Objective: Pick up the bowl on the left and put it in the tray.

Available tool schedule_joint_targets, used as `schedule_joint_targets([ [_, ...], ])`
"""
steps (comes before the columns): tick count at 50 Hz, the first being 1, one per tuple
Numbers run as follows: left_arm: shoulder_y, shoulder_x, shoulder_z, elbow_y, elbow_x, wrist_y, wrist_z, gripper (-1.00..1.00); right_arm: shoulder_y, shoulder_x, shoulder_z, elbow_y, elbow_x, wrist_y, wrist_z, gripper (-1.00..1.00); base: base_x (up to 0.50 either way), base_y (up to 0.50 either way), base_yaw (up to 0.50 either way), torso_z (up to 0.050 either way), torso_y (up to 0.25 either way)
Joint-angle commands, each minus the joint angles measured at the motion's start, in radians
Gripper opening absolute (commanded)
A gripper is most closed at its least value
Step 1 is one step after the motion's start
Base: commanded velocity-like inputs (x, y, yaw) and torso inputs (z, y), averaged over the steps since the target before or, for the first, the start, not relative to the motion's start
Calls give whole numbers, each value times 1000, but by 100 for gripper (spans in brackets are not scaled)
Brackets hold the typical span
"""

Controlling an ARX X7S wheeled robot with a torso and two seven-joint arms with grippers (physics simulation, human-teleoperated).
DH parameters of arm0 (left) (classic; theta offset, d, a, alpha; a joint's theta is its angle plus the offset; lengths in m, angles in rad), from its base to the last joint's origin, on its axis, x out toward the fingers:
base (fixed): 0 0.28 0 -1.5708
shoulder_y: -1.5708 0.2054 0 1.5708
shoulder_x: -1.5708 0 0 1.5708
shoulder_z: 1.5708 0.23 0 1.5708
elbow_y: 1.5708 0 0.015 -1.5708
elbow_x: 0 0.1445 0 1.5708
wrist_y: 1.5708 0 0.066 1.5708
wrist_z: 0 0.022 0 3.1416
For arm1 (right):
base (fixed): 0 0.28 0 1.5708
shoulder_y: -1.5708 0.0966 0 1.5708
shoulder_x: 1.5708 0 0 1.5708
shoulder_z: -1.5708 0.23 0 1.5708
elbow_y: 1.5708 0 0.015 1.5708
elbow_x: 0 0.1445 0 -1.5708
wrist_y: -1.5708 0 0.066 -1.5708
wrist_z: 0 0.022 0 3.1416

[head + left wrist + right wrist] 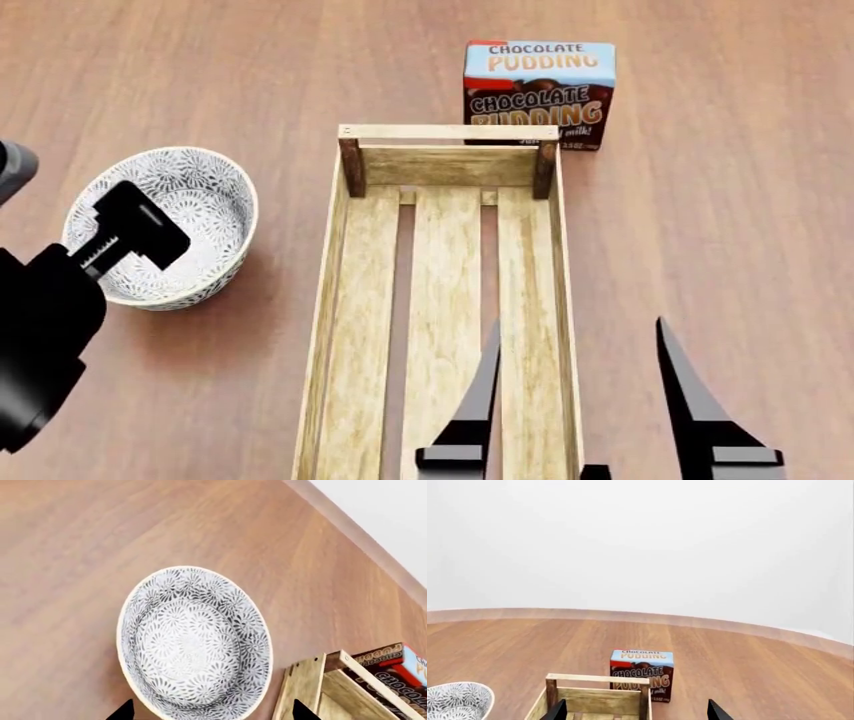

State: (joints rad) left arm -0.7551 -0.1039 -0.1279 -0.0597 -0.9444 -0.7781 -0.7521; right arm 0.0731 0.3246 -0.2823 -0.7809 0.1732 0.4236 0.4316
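The left gripper (134, 225) hangs directly over the bowl (167, 225), placed for a descent onto it; its fingertips (121, 711) stand wide apart, holding nothing. The bowl rests upright on the table (721, 230), just left of the tray (447, 300), not yet lifted. The right gripper (574, 400) hovers spread and unladen above the tray's near end. A chocolate pudding box (539, 95) stands behind the tray.
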Motion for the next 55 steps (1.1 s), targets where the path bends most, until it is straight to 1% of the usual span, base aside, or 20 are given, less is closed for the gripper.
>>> schedule_joint_targets([
  [1, -5, 28, -48, -36, -6, 54, 17, 100, -7, -13, 23, -3, 8, -13, -35, 100, 0, 0, 0, 0, 0],
  [21, -14, 18, -40, -98, 11, 130, 6, 100, -6, -9, 14, 7, 14, -24, -28, 100, 0, 0, 0, 0, 0],
  [28, -23, 32, -47, -135, 21, 214, 53, 100, -3, -4, 18, -9, 20, -11, -21, 100, 0, 0, 0, 0, 0],
  [34, -37, 38, -53, -174, 6, 242, 71, 100, -5, -2, 16, 2, 19, -23, -21, 100, 0, 0, 0, 0, 0],
  [38, -49, 40, -45, -212, 27, 298, 110, 100, -4, 0, 17, -3, 22, -18, -18, 100, 0, 0, 0, 0, 0],
  [44, -49, 40, -48, -237, 33, 344, 119, 100, -5, 4, 19, -4, 24, -19, -14, 100, 0, 0, 0, 0, 0],
  [55, -38, 27, -54, -231, 12, 366, 110, 100, -3, 6, 10, 1, 24, -21, -11, 100, 0, 0, 0, 0, 0],
])
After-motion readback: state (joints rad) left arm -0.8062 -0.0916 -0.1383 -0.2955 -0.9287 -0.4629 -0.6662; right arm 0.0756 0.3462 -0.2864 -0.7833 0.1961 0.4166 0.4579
